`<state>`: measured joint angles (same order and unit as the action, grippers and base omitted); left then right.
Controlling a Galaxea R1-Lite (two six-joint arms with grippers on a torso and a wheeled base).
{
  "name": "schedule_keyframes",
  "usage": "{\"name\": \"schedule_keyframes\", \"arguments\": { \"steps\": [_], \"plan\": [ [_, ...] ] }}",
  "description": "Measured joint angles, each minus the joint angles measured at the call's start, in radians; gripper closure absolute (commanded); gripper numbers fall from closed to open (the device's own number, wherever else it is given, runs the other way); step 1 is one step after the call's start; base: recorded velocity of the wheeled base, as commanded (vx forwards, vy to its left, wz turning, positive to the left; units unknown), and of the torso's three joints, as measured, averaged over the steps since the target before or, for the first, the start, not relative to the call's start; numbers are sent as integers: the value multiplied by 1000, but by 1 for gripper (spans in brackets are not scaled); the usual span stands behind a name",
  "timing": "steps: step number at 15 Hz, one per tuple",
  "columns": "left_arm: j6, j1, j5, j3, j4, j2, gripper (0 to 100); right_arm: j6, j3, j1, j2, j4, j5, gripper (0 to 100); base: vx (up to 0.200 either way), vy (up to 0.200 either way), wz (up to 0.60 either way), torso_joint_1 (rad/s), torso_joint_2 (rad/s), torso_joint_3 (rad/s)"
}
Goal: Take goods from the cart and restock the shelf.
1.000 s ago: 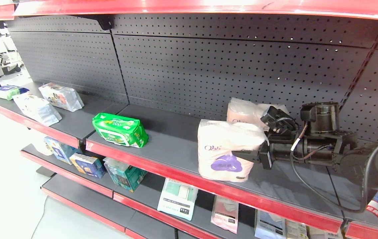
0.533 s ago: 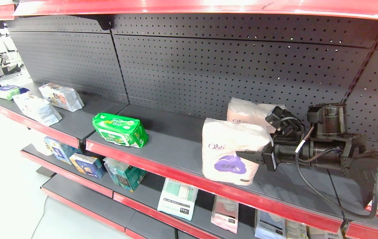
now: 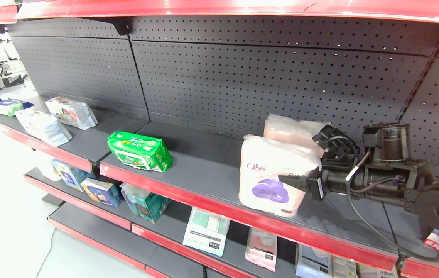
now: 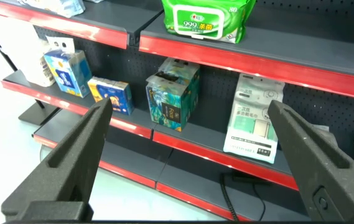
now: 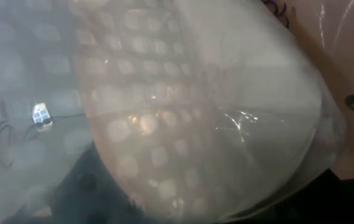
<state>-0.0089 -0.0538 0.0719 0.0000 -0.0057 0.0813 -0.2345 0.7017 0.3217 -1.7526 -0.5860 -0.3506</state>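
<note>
On the middle shelf, right by its red front lip, stands the white tissue pack with the purple print, upright and leaning just a touch. The right gripper has it pinched from the side: one dark finger lies across the pack's face and the other is hidden behind it. From the right wrist, the pack's shiny wrap presses close against the camera. Whether its base sits on the board or hangs just clear, I can't tell.

Just behind it, a second, pinkish tissue pack sits against the pegboard. Well off toward the robot's left lies the green wipes pack, flat near the front edge.

The left gripper is down low, fingers spread wide with nothing between them, facing the lower shelves, where a teal box stands beside a white-and-green box.
</note>
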Motion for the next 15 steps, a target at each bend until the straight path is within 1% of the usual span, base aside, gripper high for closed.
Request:
{"name": "schedule_keyframes", "arguments": {
  "steps": [8, 11, 15],
  "plan": [
    [0, 0, 0, 0, 0, 0, 0, 11, 2, 13, 11, 4, 21, 100, 0, 0, 0, 0, 0, 0],
    [0, 0, 0, 0, 0, 0, 0, 32, 3, 25, 15, 5, 66, 100, 0, 0, 0, 0, 0, 0],
    [0, 0, 0, 0, 0, 0, 0, 33, -9, 27, 21, 2, 64, 100, 0, 0, 0, 0, 0, 0]
  ]
}}
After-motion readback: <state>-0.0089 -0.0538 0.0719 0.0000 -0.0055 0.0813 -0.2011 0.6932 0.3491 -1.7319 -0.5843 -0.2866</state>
